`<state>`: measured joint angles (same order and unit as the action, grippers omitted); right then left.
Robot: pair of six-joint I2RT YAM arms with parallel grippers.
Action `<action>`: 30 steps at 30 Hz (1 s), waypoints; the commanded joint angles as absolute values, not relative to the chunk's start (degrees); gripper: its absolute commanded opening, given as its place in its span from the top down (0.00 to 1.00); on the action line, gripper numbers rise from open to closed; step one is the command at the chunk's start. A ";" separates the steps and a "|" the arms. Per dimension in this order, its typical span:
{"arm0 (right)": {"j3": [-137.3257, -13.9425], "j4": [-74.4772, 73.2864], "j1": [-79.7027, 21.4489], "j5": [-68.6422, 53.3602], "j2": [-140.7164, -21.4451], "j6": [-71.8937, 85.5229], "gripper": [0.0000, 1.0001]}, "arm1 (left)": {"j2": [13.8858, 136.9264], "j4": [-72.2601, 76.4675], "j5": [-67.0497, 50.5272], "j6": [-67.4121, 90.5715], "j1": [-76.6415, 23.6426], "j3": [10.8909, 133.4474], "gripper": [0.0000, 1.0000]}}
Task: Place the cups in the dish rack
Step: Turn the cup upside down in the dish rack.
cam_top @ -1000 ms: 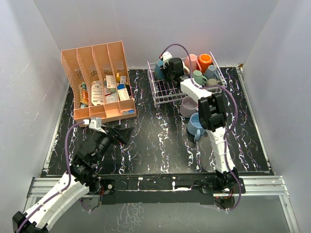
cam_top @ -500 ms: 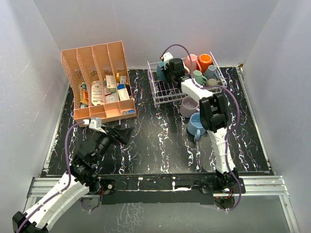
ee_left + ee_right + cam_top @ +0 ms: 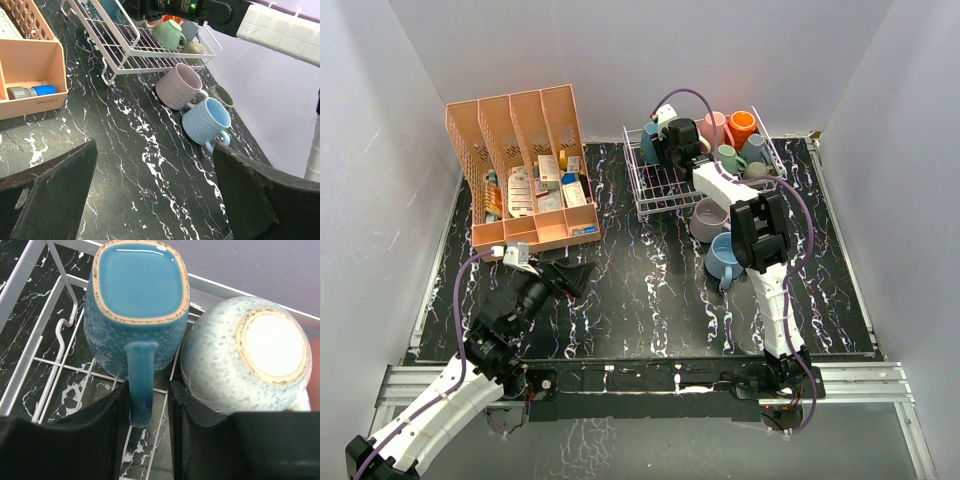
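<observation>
In the right wrist view a teal cup (image 3: pixel 140 285) stands upside down in the white wire dish rack (image 3: pixel 30 300), beside an upturned speckled white cup (image 3: pixel 250 355). My right gripper (image 3: pixel 145 405) straddles the teal cup's handle. The left finger touches the handle and a gap shows at the right finger, so it is open. From above, this gripper (image 3: pixel 665 150) is over the rack's (image 3: pixel 655 195) back left corner. A lilac cup (image 3: pixel 708 220), a light blue cup (image 3: pixel 722 258) and a dark cup (image 3: pixel 220 95) lie on the table in front of the rack. My left gripper (image 3: pixel 575 275) hangs open and empty over the near left.
Pink (image 3: pixel 716 127), orange (image 3: pixel 741 127) and green (image 3: pixel 728 158) cups fill the rack's right half. A salmon slotted organizer (image 3: pixel 520 170) full of small items stands at the back left. White walls close in the black marbled table (image 3: pixel 650 290).
My right gripper's jaws have parted a little around the teal cup's handle, and the cup sits in the rack. The left arm has not moved.
</observation>
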<state>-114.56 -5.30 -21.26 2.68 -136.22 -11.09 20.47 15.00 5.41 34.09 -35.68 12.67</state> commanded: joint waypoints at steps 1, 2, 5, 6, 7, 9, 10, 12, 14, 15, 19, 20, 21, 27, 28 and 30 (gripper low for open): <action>-117.34 -1.00 -21.18 3.19 -131.90 -11.51 0.65 | 20.04 15.56 5.20 34.20 -35.33 14.50 0.03; -117.53 -0.74 -21.17 3.76 -131.97 -11.84 0.67 | 20.04 15.56 5.19 34.23 -35.33 14.50 0.03; -118.38 0.50 -21.15 5.81 -132.56 -13.76 0.72 | 20.04 15.47 5.10 34.31 -35.33 14.59 0.03; -118.61 0.94 -21.11 6.26 -132.74 -14.28 0.73 | 20.04 15.47 5.10 34.35 -35.33 14.63 0.03; -118.65 1.43 -21.15 6.52 -132.84 -14.78 0.73 | 20.04 15.47 5.05 34.31 -35.33 14.67 0.03; -118.65 2.14 -21.11 7.02 -133.12 -15.66 0.74 | 20.11 15.46 5.01 34.44 -35.38 14.72 0.03; -118.65 2.45 -21.13 7.34 -133.28 -15.98 0.74 | 20.13 15.45 4.95 34.53 -35.34 14.68 0.03; -118.65 3.07 -21.17 7.97 -133.62 -16.92 0.74 | 20.26 15.45 4.94 34.54 -35.38 14.76 0.03; -118.70 3.49 -21.18 8.57 -133.89 -17.49 0.71 | 20.35 15.37 4.95 34.62 -35.33 15.00 0.03; -118.66 3.51 -21.18 8.59 -133.86 -17.51 0.69 | 20.43 15.31 4.98 34.63 -35.33 15.15 0.03; -118.39 2.86 -21.14 7.37 -132.95 -16.97 0.60 | 20.82 15.38 4.93 34.53 -35.33 15.59 0.03; -118.27 2.55 -21.15 6.77 -132.55 -16.78 0.60 | 21.02 15.45 4.88 34.58 -35.33 15.64 0.03; -118.15 2.15 -21.17 6.06 -132.16 -16.59 0.59 | 21.15 15.47 4.77 34.70 -35.35 15.72 0.03; -115.85 1.24 -21.13 2.00 -128.18 -14.62 0.56 | 21.20 15.33 4.31 35.04 -35.33 15.99 0.03; -115.72 0.85 -21.15 1.50 -127.62 -14.53 0.56 | 21.06 15.23 4.25 35.10 -35.35 16.00 0.03; -115.63 0.17 -21.14 0.82 -126.64 -14.33 0.56 | 20.73 15.13 4.22 35.20 -35.34 16.00 0.03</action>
